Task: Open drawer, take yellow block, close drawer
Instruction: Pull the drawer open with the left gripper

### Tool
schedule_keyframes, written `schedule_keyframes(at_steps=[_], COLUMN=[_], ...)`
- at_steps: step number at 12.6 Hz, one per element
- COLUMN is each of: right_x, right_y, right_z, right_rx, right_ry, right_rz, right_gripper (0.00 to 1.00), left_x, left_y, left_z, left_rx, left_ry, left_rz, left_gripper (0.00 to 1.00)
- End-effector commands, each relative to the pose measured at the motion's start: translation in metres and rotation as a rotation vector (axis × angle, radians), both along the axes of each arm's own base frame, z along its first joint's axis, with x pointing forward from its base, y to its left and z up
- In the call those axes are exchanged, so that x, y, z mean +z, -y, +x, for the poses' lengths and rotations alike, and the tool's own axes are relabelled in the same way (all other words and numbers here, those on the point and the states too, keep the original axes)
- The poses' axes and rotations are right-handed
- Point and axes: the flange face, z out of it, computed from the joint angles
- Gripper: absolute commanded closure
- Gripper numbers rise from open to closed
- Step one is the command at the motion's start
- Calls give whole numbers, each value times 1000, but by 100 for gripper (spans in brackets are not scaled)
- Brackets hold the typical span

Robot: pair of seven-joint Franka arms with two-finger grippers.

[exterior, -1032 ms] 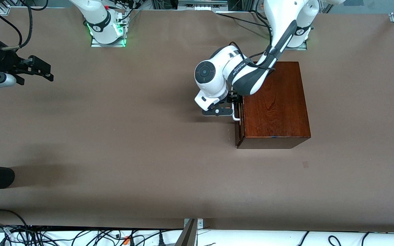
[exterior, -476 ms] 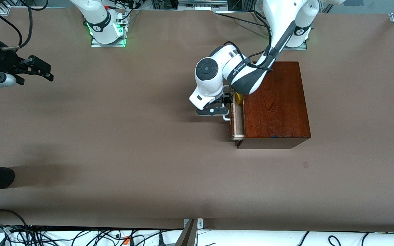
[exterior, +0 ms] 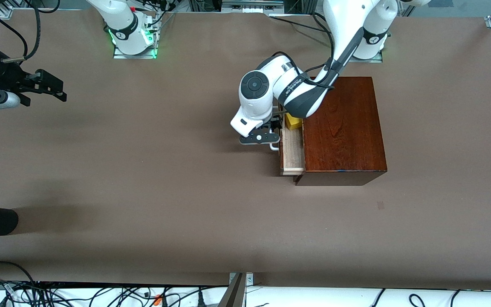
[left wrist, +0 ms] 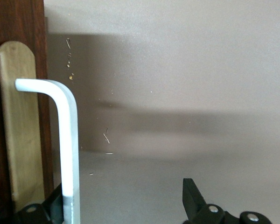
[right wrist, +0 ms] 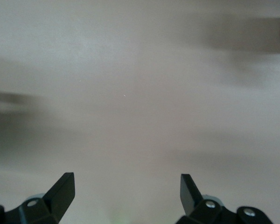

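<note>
Left gripper [exterior: 272, 137]: at the drawer front, fingers spread wide, one finger hooked inside the white handle [left wrist: 67, 149] and the other out over bare table; the bar is not clamped. A hooked finger looks enough to drag the tray along its slide.
Handle: touching the inner finger, standing off the dark drawer front so a finger fits in the gap.
Drawer [exterior: 292, 153]: right beside the left gripper, partly drawn out of the mahogany box [exterior: 343, 128], pale wood floor showing.
Yellow block [exterior: 293, 122]: in the drawer at the end farther from the front camera, just beside the left gripper, half hidden under the left arm's wrist.
Step, as judged: opening is under way; more pull seems needed before the block can be reached from above.
Right gripper [exterior: 45, 87]: well apart from everything, hovering over the table's right-arm end, fingers apart and empty, waiting, likely kept free for the pick.
Table [exterior: 164, 183]: brown, carrying the box.
</note>
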Motion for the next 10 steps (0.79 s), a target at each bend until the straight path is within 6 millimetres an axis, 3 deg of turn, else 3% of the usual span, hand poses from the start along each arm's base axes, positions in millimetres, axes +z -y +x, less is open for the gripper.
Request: schedule_keyframes(at_steps=[1,10], right_x=[6,4], right_y=[4,0], right_z=[4,7], right_rx=[-10,-10], right_ry=[22,26], right_rz=[-10,-5], right_gripper=[0,0], left_x=[-9,6], left_y=[40,38], left_z=[-11,3], left_rx=[44,61], left_ry=[-9,15], left_rz=[-70,-92], left_gripper=[0,0])
